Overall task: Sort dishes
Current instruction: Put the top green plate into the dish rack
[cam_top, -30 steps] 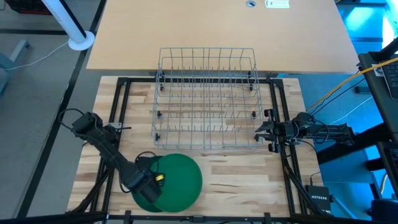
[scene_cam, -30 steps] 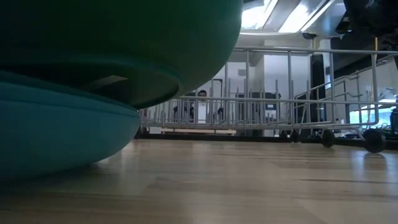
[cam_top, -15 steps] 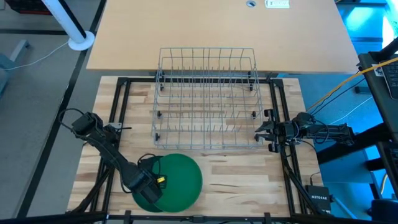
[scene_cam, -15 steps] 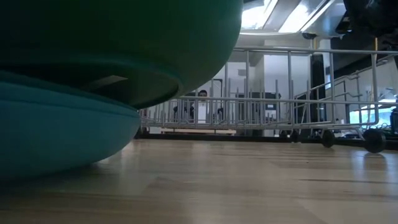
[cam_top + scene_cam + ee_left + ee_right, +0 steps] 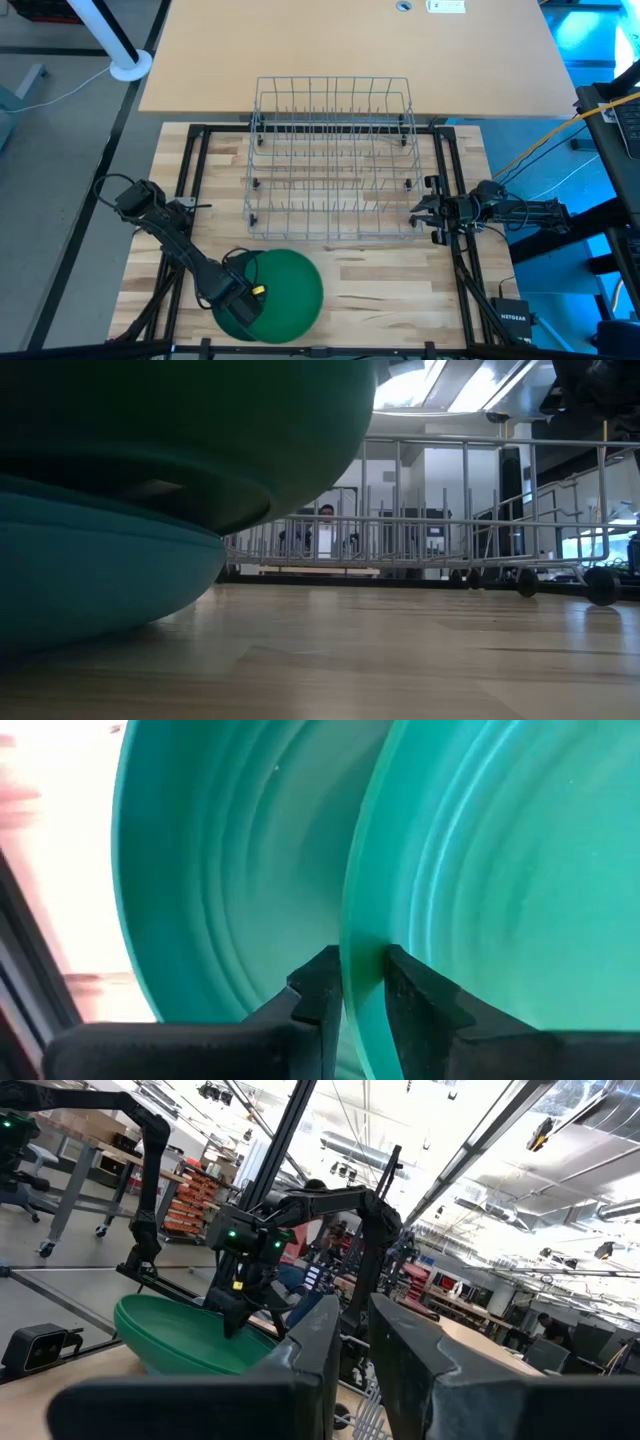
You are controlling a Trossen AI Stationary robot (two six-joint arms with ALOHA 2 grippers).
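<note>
The left pincer [image 5: 363, 982] is closing on the rim of the top green plate [image 5: 285, 290], tilted on the lower one in front of the wire rack [image 5: 332, 160]. The right pincer [image 5: 418, 213], nearly closed and empty, waits beside the rack.

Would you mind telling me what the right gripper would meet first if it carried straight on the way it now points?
Probably the wire rack: the right gripper sits beside the rack's near right corner, pointing across the table towards it. Height is unclear, so it might pass just in front.

A black box [image 5: 512, 322] (beside the table) reads "NETGEAR".
</note>
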